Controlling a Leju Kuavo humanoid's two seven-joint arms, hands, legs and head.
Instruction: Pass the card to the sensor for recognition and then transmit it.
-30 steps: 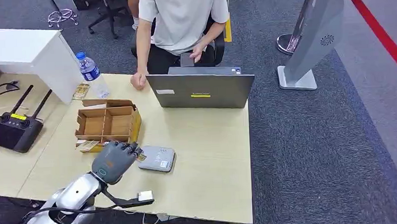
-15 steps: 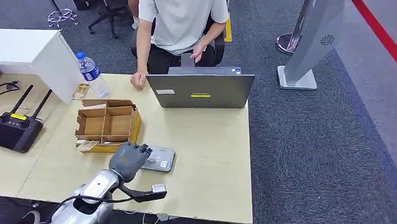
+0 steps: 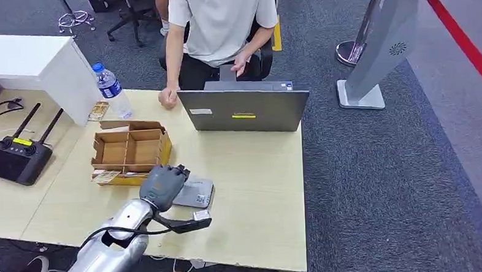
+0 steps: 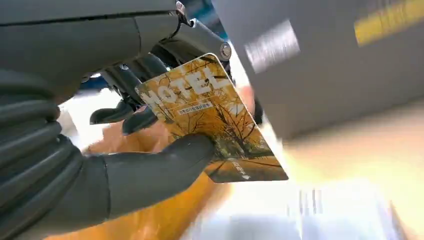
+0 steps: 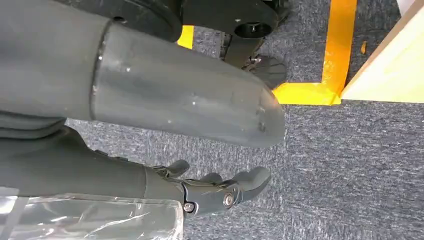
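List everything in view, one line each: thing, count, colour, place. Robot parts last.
card: one, yellow-orange, printed HOTEL, pinched in the left robot hand
sensor: one, grey, flat on the table's near part, partly under the left robot hand
cardboard tray: one, brown, divided, beyond the sensor
laptop: one, grey, at the table's far edge
water bottle: one, clear with a blue cap, far left corner
remote controller: one, black, on the side table
table: one, light wood
person: one, light shirt, seated behind the laptop
left robot hand: one, grey, over the sensor
right robot hand: one, dark grey, hanging above the carpet
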